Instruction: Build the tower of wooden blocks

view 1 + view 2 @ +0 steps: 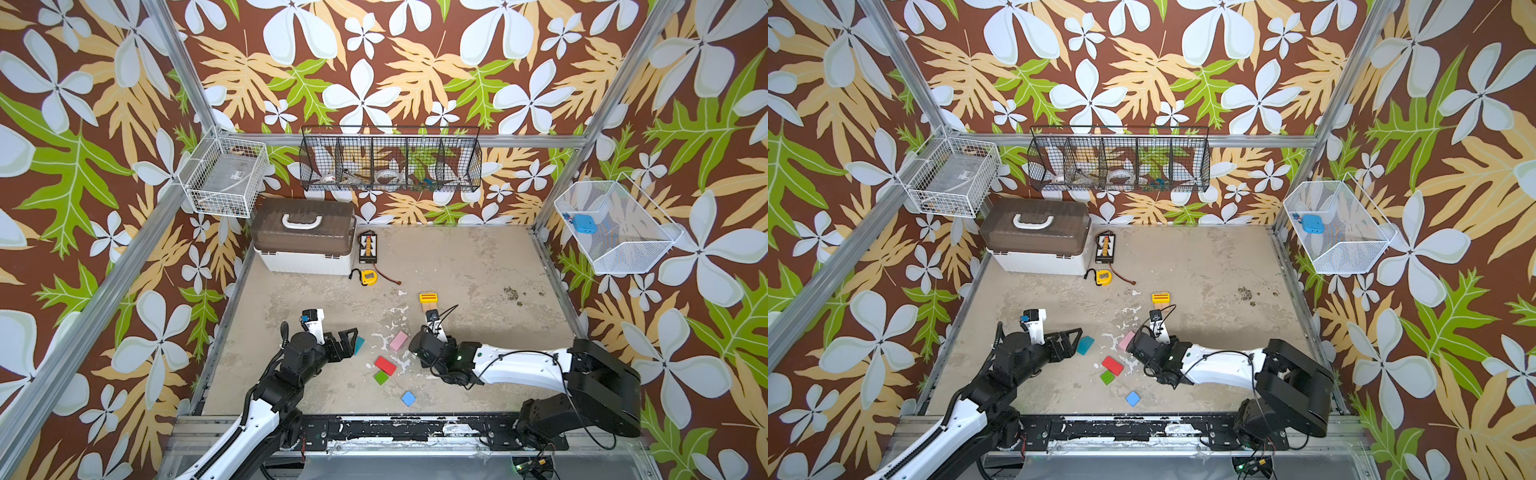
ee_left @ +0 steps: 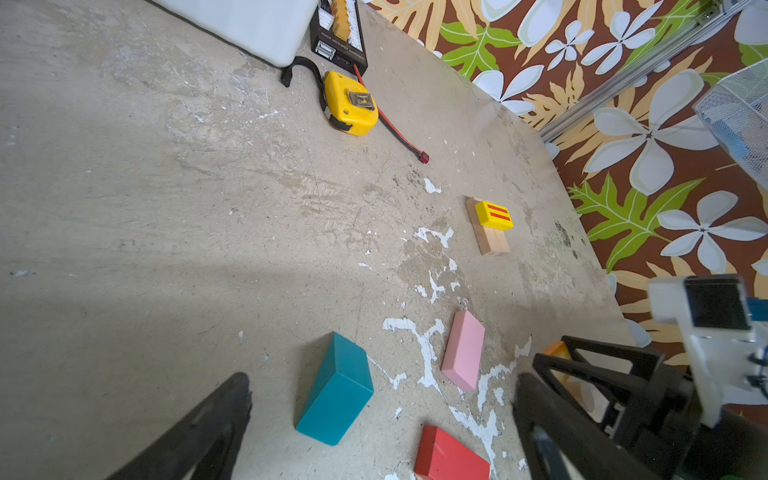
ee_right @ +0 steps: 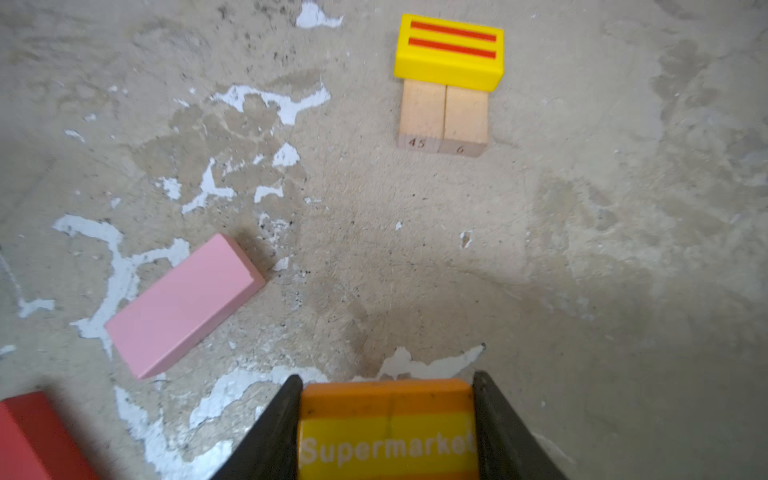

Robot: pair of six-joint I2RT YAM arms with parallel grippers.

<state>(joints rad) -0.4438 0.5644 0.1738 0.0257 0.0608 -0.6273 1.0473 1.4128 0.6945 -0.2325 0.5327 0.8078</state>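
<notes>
Orange block (image 3: 386, 428): pinched between the right gripper's (image 3: 386, 376) fingers, near the stack. Stack: yellow block (image 3: 449, 45) across two plain planks (image 3: 442, 112), mid-table. Pink block (image 3: 183, 307) just beside the gripper; red block (image 1: 385, 365), green block (image 1: 380, 377) and blue block (image 1: 408, 398) nearer the front. Teal block (image 2: 334, 390) before the left gripper (image 2: 382, 378), fingers spread. Tape measure (image 1: 368, 277) and lidded box (image 1: 305, 237) behind.

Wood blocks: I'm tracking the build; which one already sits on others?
The red-striped yellow block: it rests on two plain wood planks, while the pink block and teal block lie on the floor.
</notes>
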